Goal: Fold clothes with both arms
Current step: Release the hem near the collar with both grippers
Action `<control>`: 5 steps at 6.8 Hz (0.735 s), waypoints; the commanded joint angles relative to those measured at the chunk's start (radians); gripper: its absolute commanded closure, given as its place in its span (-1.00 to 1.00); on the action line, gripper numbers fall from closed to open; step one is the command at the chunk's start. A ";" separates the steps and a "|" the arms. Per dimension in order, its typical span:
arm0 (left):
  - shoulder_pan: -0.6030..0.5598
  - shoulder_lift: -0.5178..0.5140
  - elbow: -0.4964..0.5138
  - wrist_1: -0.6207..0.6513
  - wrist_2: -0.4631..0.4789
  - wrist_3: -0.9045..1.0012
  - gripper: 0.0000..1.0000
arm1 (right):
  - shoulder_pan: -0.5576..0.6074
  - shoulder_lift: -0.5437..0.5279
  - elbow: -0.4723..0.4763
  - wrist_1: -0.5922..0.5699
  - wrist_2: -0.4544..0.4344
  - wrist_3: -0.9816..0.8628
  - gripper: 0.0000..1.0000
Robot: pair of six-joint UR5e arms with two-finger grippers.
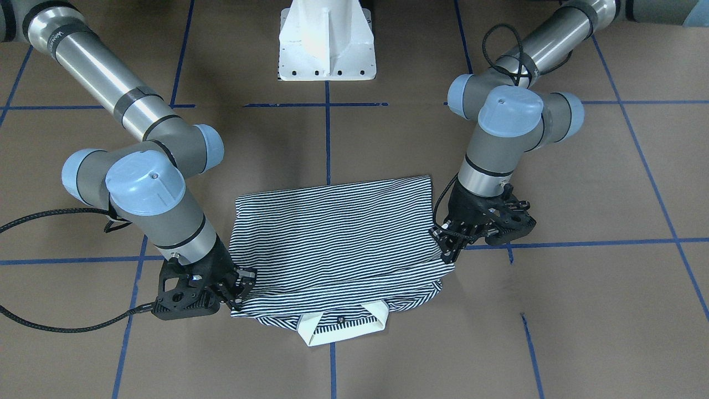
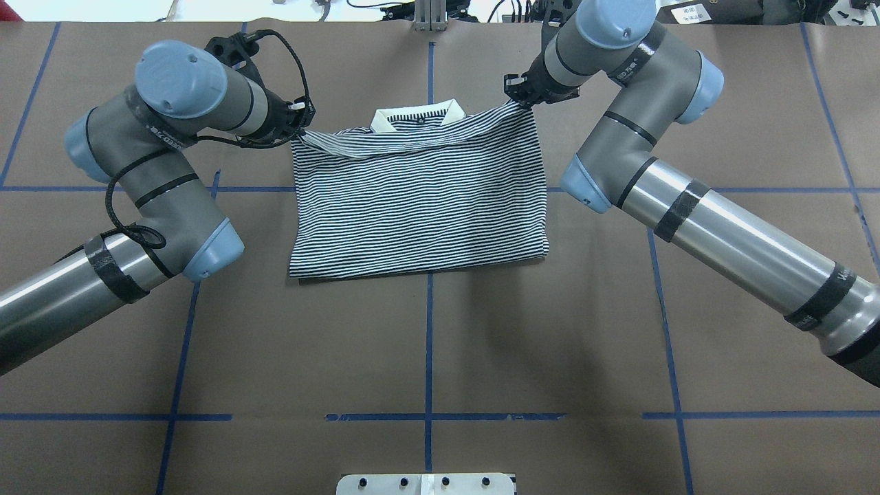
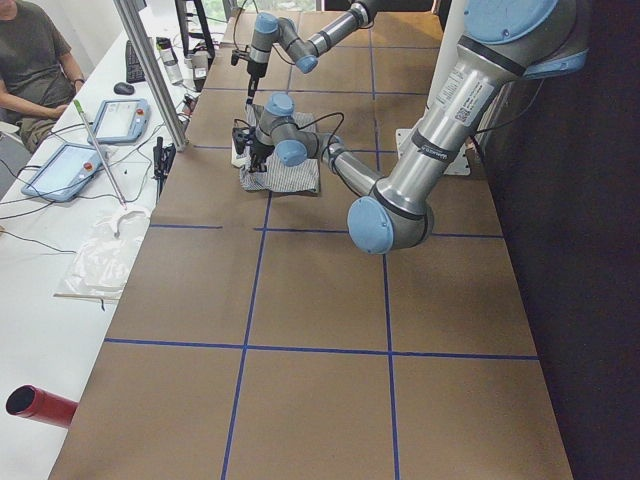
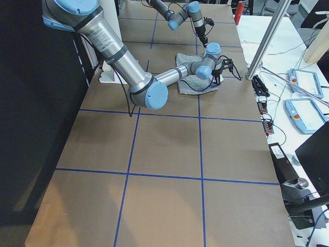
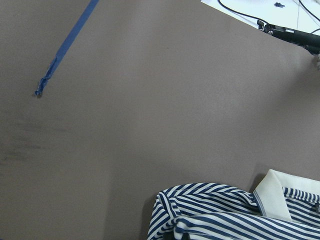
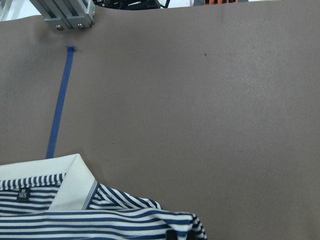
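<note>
Polo shirt point(image 2: 419, 206) lies on table point(image 2: 426, 344) as a tidy rectangle, no sleeves showing, w/ the top layer's edge reaching nearly to the collar point(image 2: 382, 121). Most folding looks done; prob. left: let go, maybe 1 more fold. Left gripper point(image 2: 301, 126) and right gripper point(image 2: 517, 95) flank the collar, each apparently clenched on a top-layer corner.

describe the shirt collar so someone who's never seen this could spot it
On the brown table lies a folded striped shirt. At its edge farthest from the robot's base sits the collar, the only plain cream piece among the stripes.
</note>
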 commanded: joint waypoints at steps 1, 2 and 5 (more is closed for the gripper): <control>-0.001 -0.038 0.045 0.001 0.002 -0.010 -1.00 | -0.012 -0.005 0.000 0.000 -0.006 0.010 -1.00; -0.003 -0.038 0.042 0.012 -0.003 -0.010 -1.00 | -0.012 -0.010 0.017 0.000 0.026 0.027 -1.00; 0.006 -0.028 -0.037 0.027 -0.007 -0.060 -1.00 | -0.125 -0.306 0.378 -0.014 0.056 0.167 -1.00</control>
